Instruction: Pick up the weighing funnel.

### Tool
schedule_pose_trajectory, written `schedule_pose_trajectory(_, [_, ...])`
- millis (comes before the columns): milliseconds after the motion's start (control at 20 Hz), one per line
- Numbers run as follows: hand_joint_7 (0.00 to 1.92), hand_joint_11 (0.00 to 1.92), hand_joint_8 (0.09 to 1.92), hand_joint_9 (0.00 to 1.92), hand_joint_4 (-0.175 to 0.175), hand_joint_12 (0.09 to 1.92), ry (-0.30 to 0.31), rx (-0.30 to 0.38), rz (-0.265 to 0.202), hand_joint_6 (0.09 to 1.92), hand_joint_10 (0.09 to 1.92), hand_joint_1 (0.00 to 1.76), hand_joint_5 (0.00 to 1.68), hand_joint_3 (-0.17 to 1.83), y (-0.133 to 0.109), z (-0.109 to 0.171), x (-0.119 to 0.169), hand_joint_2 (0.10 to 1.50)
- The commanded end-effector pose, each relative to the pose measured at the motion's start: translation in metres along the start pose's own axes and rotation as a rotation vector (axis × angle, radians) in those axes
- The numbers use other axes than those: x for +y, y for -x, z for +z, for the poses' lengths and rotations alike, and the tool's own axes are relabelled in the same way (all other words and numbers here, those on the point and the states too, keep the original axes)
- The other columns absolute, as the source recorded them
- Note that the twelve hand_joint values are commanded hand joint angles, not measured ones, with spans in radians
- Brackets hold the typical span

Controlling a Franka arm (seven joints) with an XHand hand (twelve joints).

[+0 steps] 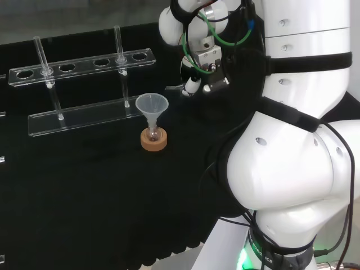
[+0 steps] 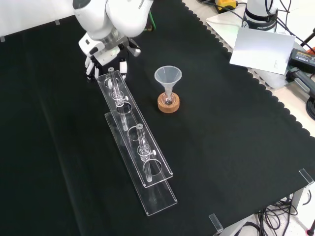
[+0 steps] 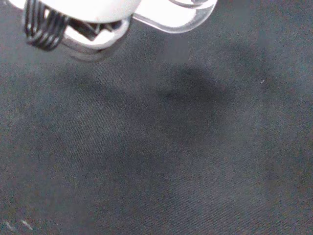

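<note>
Seemingly I am holding my hand (image 2: 106, 56) low over the cloth (image 2: 221, 123) so the test tube rack's end is at my hand, though I cannot tell whether I am gripping it.

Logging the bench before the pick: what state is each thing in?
funnel: upright, mouth up, stem in small flask.
small flask: upright on cork ring.
test tubes: two, upright in rack.
rack: standing on the cloth.
hand: low by the rack's end, grasp unclear.
</note>
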State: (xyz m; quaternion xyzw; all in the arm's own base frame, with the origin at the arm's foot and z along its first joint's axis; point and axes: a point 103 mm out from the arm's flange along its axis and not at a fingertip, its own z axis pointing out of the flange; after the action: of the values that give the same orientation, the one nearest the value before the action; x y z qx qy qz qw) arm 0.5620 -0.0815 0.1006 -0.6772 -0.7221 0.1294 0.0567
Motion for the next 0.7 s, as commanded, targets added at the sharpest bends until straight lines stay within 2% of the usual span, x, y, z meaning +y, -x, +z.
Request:
schedule_pose_trajectory(50, [0.60, 0.83, 0.68, 1.00, 0.175, 1.03, -0.019, -0.018, 0.019, 0.50, 0.37, 1.14, 1.36, 0.63, 0.014, -0.025, -0.024, 0.64])
schedule_pose_trajectory(350, [0.60, 0.91, 0.68, 1.03, 0.175, 0.99, -0.026, -0.067, 0.057, 0.49, 0.34, 1.14, 1.36, 0.62, 0.020, -0.044, -0.044, 0.64])
schedule_pose_trajectory(700, [0.60, 0.93, 0.69, 1.05, 0.175, 0.97, -0.024, -0.100, 0.083, 0.49, 0.32, 1.14, 1.37, 0.62, 0.012, -0.064, -0.071, 0.64])
